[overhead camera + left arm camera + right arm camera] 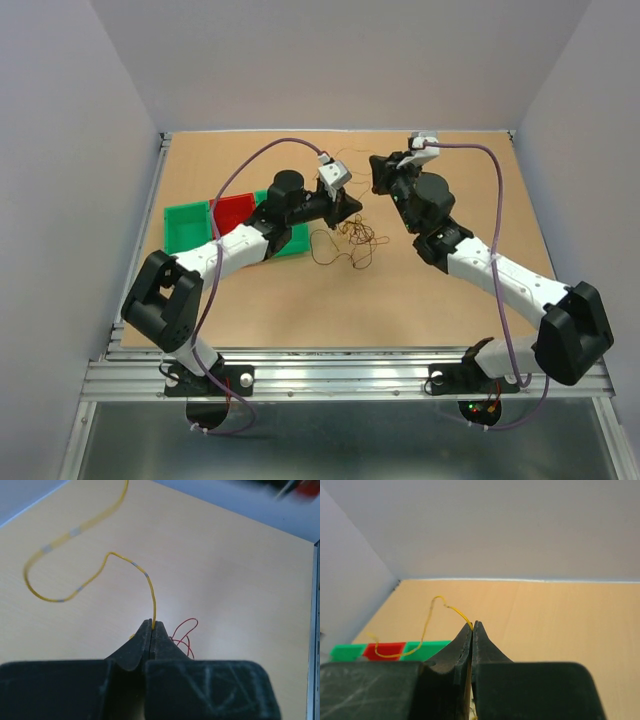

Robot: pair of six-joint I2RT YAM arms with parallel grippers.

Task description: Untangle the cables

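The cables [350, 240] lie as a loose tangle of thin strands on the brown table [420, 290], near its middle, between the two arms and just in front of their tips. The left gripper [151, 630] has its fingers pressed together, and a yellow wire [150, 582] with small grey bands comes out from between the tips and curls away over the table. A thin red wire [186, 628] lies in loops just beside the right side of these fingers. The right gripper [473, 627] is also closed, and it pinches a yellow wire at its tip; this wire bends up and then hangs toward the left. A green tray [188, 224] and a red tray [233, 211] stand side by side on the left of the table, partly under the left arm.
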